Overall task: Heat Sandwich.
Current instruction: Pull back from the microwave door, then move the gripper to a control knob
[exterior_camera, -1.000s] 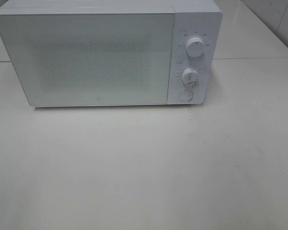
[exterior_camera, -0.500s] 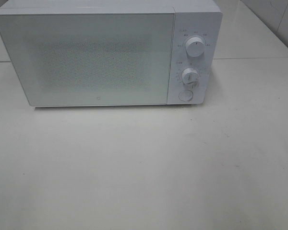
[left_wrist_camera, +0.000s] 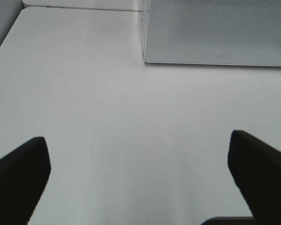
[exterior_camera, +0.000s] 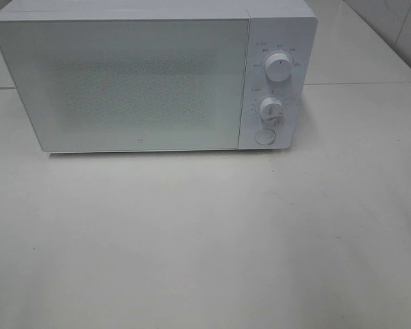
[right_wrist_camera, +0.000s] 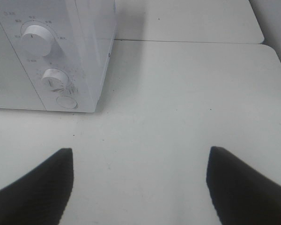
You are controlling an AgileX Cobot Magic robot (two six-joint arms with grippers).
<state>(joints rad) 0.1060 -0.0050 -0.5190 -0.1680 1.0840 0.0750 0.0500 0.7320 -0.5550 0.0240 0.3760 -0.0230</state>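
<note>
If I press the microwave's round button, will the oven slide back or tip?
Likely little sliding: the microwave is a wide, low box sitting flat on the table. Tipping looks unlikely for that shape. The smooth table might let it creep slightly.

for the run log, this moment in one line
microwave: door shut | sandwich: not in view | left gripper: open, empty, over table | right gripper: open, empty, over table

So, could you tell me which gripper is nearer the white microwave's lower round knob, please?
Right. The right gripper sits in front of the knob, by the microwave's panel end; the left gripper faces the door's far corner.
</note>
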